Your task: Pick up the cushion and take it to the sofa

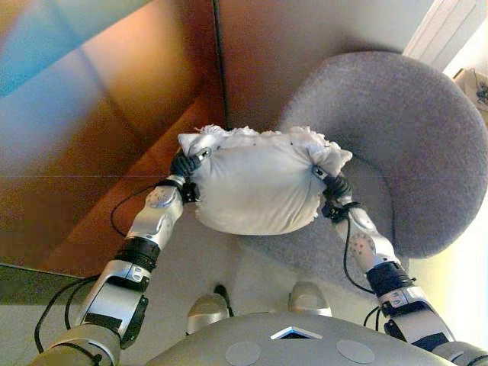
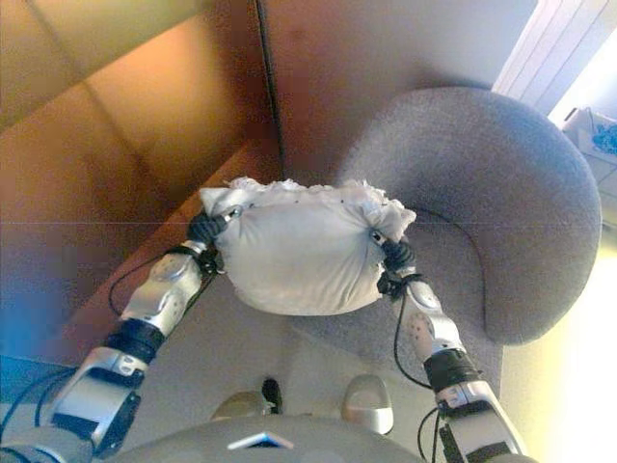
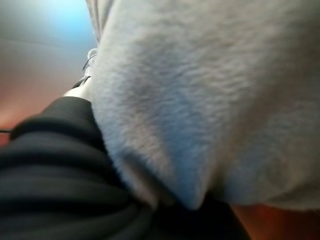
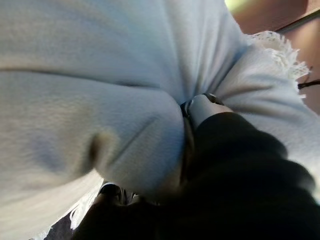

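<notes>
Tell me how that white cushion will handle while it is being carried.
Likely soft and floppy: the cushion bulges and dents where the left hand and right hand squeeze its sides. Probably light for its size. Its fuzzy fabric should resist slipping.

The white cushion [image 1: 255, 191] is showing soft, matt, fuzzy cloth with a frayed lacy fringe. The grey armchair [image 1: 412, 145] is wearing rough, matt woven fabric, while the brown panel [image 1: 91, 137] is gleaming smooth and glossy.

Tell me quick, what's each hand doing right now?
Left hand: gripping the white cushion's side.
Right hand: gripping the opposite side.
</notes>
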Controlling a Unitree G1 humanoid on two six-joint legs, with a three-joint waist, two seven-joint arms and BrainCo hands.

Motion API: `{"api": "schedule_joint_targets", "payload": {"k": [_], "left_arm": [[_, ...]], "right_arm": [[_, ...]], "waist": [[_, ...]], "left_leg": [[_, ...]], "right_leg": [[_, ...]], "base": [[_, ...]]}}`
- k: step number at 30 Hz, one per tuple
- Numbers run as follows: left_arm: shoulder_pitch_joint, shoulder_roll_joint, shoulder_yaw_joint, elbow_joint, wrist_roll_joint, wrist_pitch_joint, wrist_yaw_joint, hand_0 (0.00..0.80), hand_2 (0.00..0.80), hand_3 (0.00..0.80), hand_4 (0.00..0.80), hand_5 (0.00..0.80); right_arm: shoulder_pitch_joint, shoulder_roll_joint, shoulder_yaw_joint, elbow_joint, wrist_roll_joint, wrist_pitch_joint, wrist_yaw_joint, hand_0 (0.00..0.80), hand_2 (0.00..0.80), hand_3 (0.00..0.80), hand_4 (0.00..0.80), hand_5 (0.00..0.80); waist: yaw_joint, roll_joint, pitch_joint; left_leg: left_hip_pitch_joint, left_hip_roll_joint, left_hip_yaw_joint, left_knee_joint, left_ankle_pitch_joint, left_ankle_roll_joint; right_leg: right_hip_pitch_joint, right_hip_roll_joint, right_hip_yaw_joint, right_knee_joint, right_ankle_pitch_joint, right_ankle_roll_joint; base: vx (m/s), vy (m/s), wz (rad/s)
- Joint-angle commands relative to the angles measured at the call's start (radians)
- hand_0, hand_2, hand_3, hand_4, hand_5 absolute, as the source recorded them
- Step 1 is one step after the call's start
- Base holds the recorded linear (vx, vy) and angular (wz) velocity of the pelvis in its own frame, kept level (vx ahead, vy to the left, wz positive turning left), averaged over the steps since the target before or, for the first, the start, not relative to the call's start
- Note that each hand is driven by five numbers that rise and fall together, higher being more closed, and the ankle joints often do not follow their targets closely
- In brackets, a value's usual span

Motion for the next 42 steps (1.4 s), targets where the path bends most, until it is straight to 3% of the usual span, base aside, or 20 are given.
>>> {"api": "schedule_joint_targets", "payload": {"k": [1,3,8,13,17,24,27,37,42], "left_arm": [[-0.125,-0.049,-0.053,-0.072,0.002,-0.018,-0.017,0.8,0.8,0.8,0.8,0.8],[-0.129,-0.059,-0.055,-0.081,0.011,0.003,-0.014,0.8,0.8,0.8,0.8,0.8],[-0.081,-0.07,-0.037,-0.114,0.02,0.038,0.034,0.8,0.8,0.8,0.8,0.8],[-0.088,-0.048,-0.021,-0.122,0.008,0.011,0.041,0.8,0.8,0.8,0.8,0.8],[-0.125,-0.041,-0.033,-0.12,-0.014,0.006,0.047,0.8,0.8,0.8,0.8,0.8],[-0.221,-0.059,-0.089,-0.101,-0.021,0.031,0.06,0.8,0.8,0.8,0.8,0.8],[-0.303,-0.074,-0.131,-0.1,-0.044,0.077,0.086,0.8,0.8,0.8,0.8,0.8],[-0.34,-0.146,-0.188,-0.125,-0.133,0.123,0.13,0.8,0.8,0.8,0.8,0.8],[-0.38,-0.19,-0.212,-0.149,-0.236,0.142,0.18,0.8,0.8,0.8,0.8,0.8]], "right_arm": [[-0.127,0.011,-0.067,-0.02,0.098,-0.103,0.023,0.8,0.8,0.8,0.8,0.8],[-0.154,0.002,-0.088,0.008,0.084,-0.084,0.016,0.8,0.8,0.8,0.8,0.8],[-0.125,-0.018,-0.109,-0.011,0.05,-0.055,0.033,0.8,0.8,0.8,0.8,0.8],[-0.158,-0.028,-0.11,-0.02,0.052,-0.067,0.029,0.8,0.8,0.8,0.8,0.8],[-0.218,-0.041,-0.117,-0.015,0.067,-0.071,0.005,0.8,0.8,0.8,0.8,0.8],[-0.324,-0.102,-0.15,0.06,0.104,-0.067,-0.033,0.8,0.8,0.8,0.8,0.8],[-0.419,-0.136,-0.154,0.144,0.132,-0.068,-0.082,0.8,0.8,0.8,0.8,0.8],[-0.541,-0.257,-0.15,0.23,0.159,-0.015,-0.104,0.8,0.8,0.8,0.8,0.8],[-0.618,-0.268,-0.124,0.291,0.148,0.014,-0.109,0.8,0.8,0.8,0.8,0.8]], "waist": [[-0.021,-0.016,-0.029],[-0.026,-0.025,-0.02],[-0.025,-0.041,-0.035],[-0.022,-0.042,-0.003],[-0.019,-0.039,0.038],[-0.011,-0.047,0.077],[-0.008,-0.06,0.106],[-0.007,-0.08,0.099],[-0.002,-0.087,0.108]], "left_leg": [[-0.049,0.012,-0.056,0.086,-0.073,-0.048],[-0.041,0.037,-0.062,0.099,-0.092,-0.054],[-0.04,0.109,-0.036,0.139,-0.088,-0.076],[-0.134,0.161,-0.049,0.273,-0.113,-0.094],[-0.213,0.191,-0.084,0.372,-0.135,-0.109],[-0.289,0.207,-0.125,0.412,-0.13,-0.134],[-0.332,0.211,-0.149,0.416,-0.117,-0.148],[-0.325,0.235,-0.158,0.393,-0.09,-0.172],[-0.351,0.245,-0.175,0.428,-0.101,-0.183]], "right_leg": [[-0.031,-0.015,0.017,-0.1,0.144,0.046],[-0.036,-0.012,0.057,-0.117,0.139,0.07],[0.017,0.013,0.037,-0.139,0.096,0.075],[-0.049,0.031,0.037,-0.049,0.048,0.056],[-0.125,0.026,0.034,0.058,0.018,0.047],[-0.172,0.017,0.019,0.099,0.008,0.054],[-0.194,0.022,0.012,0.095,0.017,0.055],[-0.142,0.037,-0.006,0.048,0.017,0.052],[-0.144,0.033,-0.01,0.062,0.008,0.053]], "base": [[0.177,-0.188,0.1],[0.234,-0.179,0.26],[0.233,-0.172,0.27],[0.023,-0.123,-0.15],[-0.023,-0.1,-0.07],[-0.029,-0.121,0.05],[-0.12,-0.167,0.16],[0.069,-0.093,-0.04],[0.046,-0.031,-0.07]]}}
